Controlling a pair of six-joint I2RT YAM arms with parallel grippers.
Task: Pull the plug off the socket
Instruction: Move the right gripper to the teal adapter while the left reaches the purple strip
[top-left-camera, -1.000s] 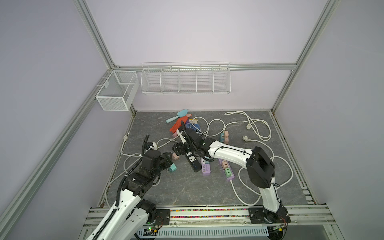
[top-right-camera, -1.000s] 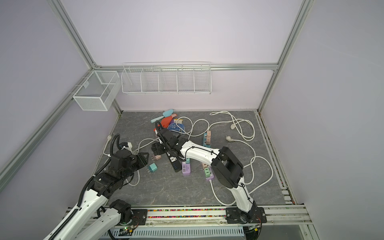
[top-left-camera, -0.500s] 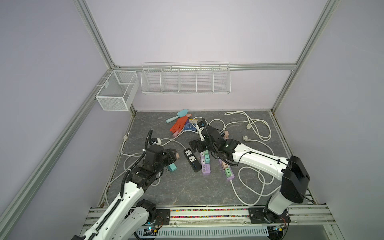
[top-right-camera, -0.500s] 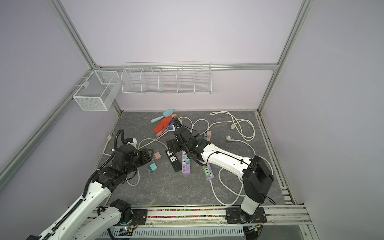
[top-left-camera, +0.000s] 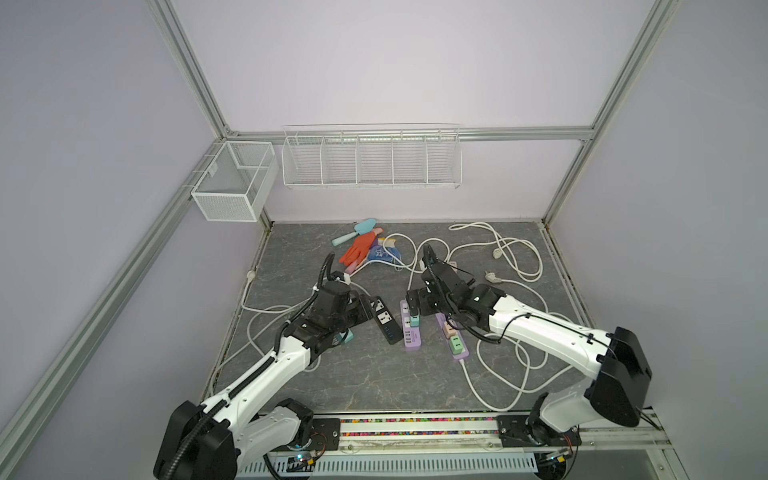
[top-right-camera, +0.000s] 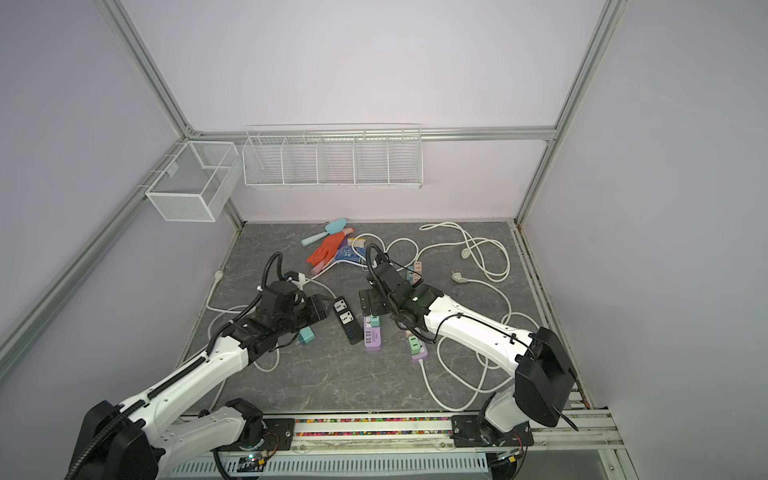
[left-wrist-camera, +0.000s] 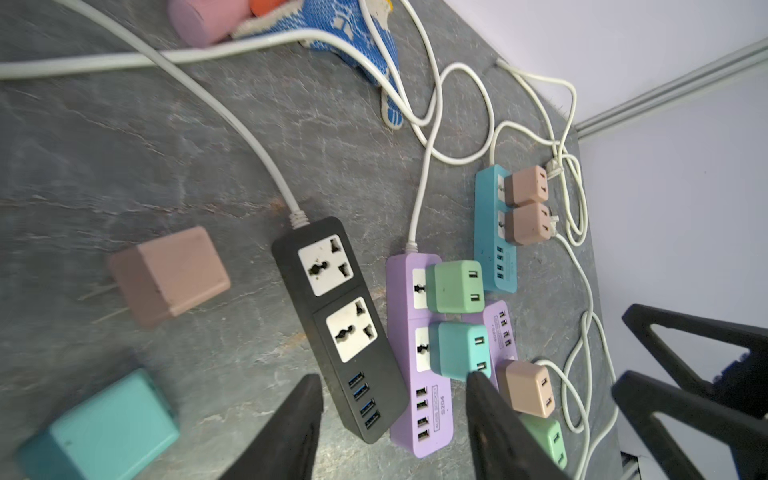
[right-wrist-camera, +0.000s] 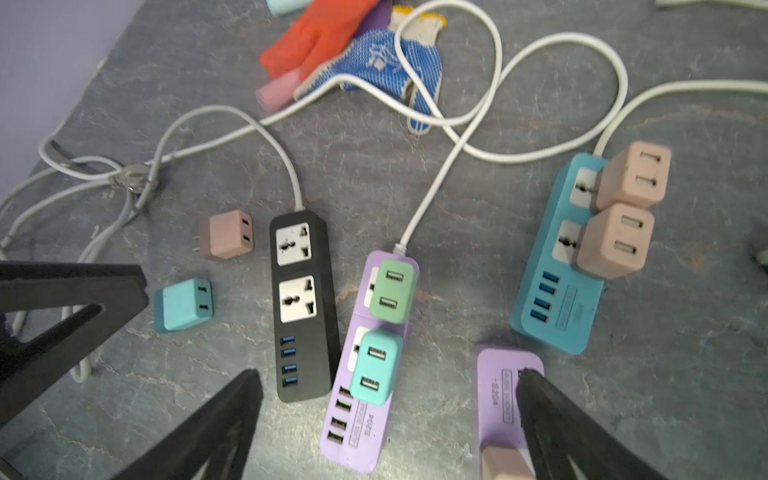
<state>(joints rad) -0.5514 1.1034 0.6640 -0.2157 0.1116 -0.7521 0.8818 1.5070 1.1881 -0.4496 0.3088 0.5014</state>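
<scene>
A teal cube plug (left-wrist-camera: 457, 351) and a green cube plug (left-wrist-camera: 455, 286) are seated in the purple plastic power strip (left-wrist-camera: 432, 411). That strip lies just beside a black plastic power strip (left-wrist-camera: 332, 301) whose two sockets are bare. A loose dusty-pink cube plug (left-wrist-camera: 168, 276) and a loose teal cube plug (left-wrist-camera: 99, 432) lie on the mat on the black strip's far side, probably pulled from it. I judge the job about a quarter done, since plugs also remain in a second purple strip (right-wrist-camera: 494, 399) and a teal-blue strip (right-wrist-camera: 557, 316).

The left gripper (left-wrist-camera: 392, 377) has its jaws apart and empty over the black strip's USB end. The right gripper (right-wrist-camera: 386, 374) is spread wide, holding nothing, above the purple strips.

Compared with a second ago, the right arm has drawn back from the black strip and swung its elbow out to the right, its jaws widening. The left arm has reached slightly forward.
</scene>
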